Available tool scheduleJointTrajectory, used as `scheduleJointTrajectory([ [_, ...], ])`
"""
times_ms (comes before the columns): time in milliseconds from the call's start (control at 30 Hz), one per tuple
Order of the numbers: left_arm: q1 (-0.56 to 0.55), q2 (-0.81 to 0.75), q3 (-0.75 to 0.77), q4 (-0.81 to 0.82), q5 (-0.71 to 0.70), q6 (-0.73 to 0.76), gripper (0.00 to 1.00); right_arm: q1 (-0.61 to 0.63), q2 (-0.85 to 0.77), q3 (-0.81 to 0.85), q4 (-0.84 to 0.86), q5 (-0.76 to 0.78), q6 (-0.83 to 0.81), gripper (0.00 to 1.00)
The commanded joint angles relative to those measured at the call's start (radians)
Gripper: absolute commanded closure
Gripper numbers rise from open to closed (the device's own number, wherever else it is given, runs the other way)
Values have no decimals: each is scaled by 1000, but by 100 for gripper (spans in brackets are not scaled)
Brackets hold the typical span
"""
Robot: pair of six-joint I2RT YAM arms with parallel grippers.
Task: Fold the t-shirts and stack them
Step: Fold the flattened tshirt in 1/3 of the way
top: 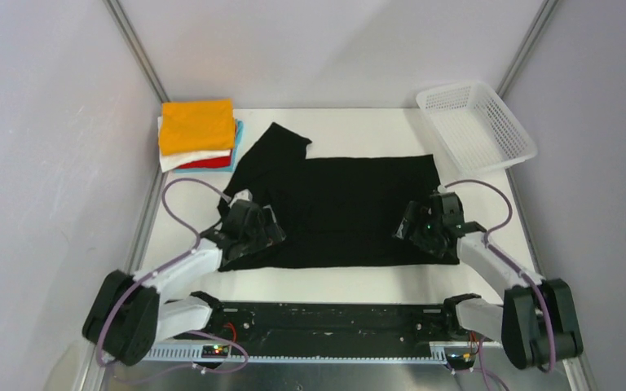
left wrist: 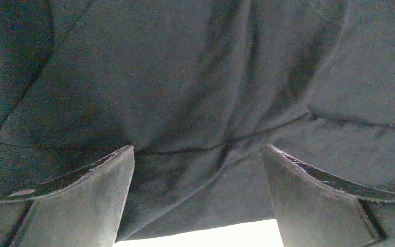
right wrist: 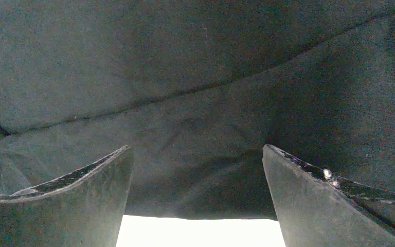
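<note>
A plain black t-shirt [top: 350,208] lies spread on the white table, one sleeve [top: 273,142] pointing toward the back left. My left gripper [top: 262,230] is open over the shirt's near left part. In the left wrist view black cloth [left wrist: 195,92] with creases fills the frame between the spread fingers [left wrist: 92,190]. My right gripper [top: 412,226] is open over the shirt's near right part. The right wrist view shows black cloth [right wrist: 195,103] between its fingers [right wrist: 308,195], with the shirt's near edge at the bottom of the view. A stack of folded shirts, orange on top [top: 198,124], sits at the back left.
A white plastic mesh basket [top: 475,125] stands at the back right corner. Metal frame posts and grey walls enclose the table [top: 359,122]. Bare white tabletop shows behind the shirt and along the near edge [top: 334,285].
</note>
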Motion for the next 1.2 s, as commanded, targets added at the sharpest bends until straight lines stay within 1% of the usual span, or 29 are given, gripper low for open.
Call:
scheduleJointTrajectory([
  [0,-73,-142,-141,-177,8,-154,0,38,-164,-77,-209,37,89,1],
  [33,-79,-187,-154,-189,6,-182,0,45,-198,-95,-231,58,116,1],
  [133,-104,-257,-186,-268,-13,-220,0,68,-358,-127,-317,101,167,1],
  [233,-111,-323,-185,-338,-47,-246,0,83,-473,-165,-362,93,225,0],
  [300,-126,-362,-182,-366,-43,-258,0,101,-516,-182,-381,82,265,1],
  [400,-152,-424,-183,-422,-50,-292,0,137,-563,-187,-465,167,336,1],
  [533,-158,-471,-157,-521,-95,-310,0,198,-640,-185,-535,211,409,1],
  [600,-158,-487,-149,-545,-106,-306,0,223,-675,-178,-569,230,435,1],
  [700,-160,-499,-106,-548,-112,-268,0,260,-701,-162,-574,245,439,1],
  [800,-163,-503,6,-547,-144,-199,0,288,-695,-84,-533,292,382,0],
  [900,-164,-471,134,-545,-197,-136,0,303,-665,16,-427,324,288,1],
  [967,-160,-419,271,-536,-253,-104,0,304,-632,65,-354,343,212,1],
  [1000,-155,-371,303,-526,-283,-72,0,304,-607,79,-329,350,162,1],
  [1033,-133,-344,364,-506,-297,-62,0,302,-595,99,-268,374,138,1],
  [1067,-114,-277,390,-491,-298,-37,0,299,-572,104,-238,390,102,1],
  [1100,-63,-241,443,-446,-283,-20,0,296,-562,109,-172,421,80,1],
  [1133,-34,-157,474,-423,-251,8,0,285,-540,109,-138,436,76,0],
  [1167,22,-58,541,-384,-246,17,0,277,-528,111,-79,459,66,1],
])
